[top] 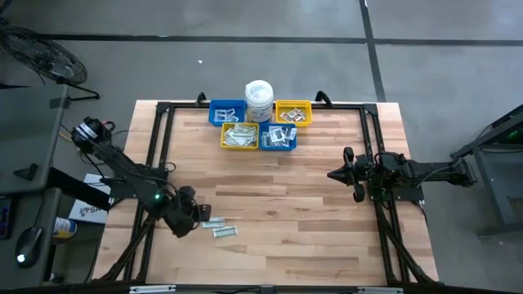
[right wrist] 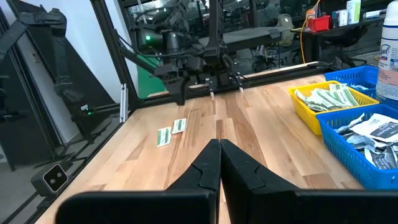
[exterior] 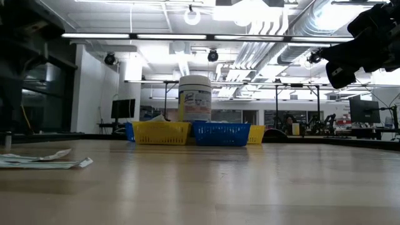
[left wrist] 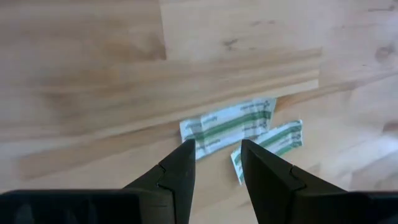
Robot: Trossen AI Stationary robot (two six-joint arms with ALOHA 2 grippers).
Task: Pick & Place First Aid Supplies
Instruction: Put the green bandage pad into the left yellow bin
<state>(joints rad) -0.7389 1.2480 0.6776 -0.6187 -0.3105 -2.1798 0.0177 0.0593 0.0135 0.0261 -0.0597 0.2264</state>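
Observation:
Two pale green-and-white strip packets (left wrist: 227, 124) (left wrist: 270, 146) lie flat and side by side on the wooden table, near its left front (top: 219, 226). My left gripper (left wrist: 217, 152) hangs just above them, slanting down, its fingers open with nothing between them; in the high view it sits just left of the packets (top: 196, 214). More first aid supplies fill the yellow bin (top: 239, 136) and blue bin (top: 278, 137) at the far middle. My right gripper (top: 339, 174) waits shut and level at the right side.
A white lidded tub (top: 259, 100) stands behind the bins, between another blue bin (top: 227, 113) and another yellow bin (top: 294, 113). A black frame (top: 163, 139) runs along the table's sides and back. Bare wood (top: 286, 212) lies between the packets and the bins.

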